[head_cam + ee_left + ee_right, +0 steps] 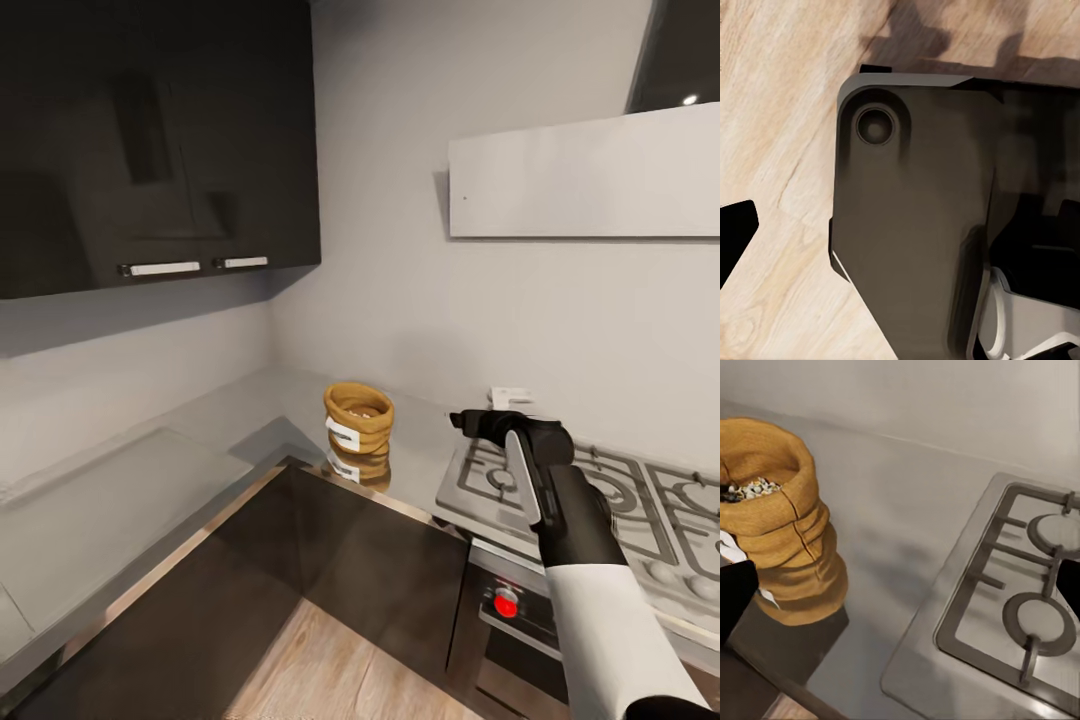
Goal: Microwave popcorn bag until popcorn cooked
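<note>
Bag (358,418) sits upright on the corner table (200,440), near its front edge, just left of the hob (600,490), popcorn (754,488) visible inside. Right end effector (478,424) hovers over the hob's left edge, apart from the bag, aimed at it, probably lining up a side grasp; its fingers look spread with nothing held. Left end effector's opening: can't tell, its camera faces floor (780,112).

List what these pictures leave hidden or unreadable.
- Popcorn bag: label text too small in the head view; the right wrist view's edge cuts off its far side.
- Right gripper: finger gap hidden by its own body, head view.
- Gas hob: cut off by the frame edge and the arm.
</note>
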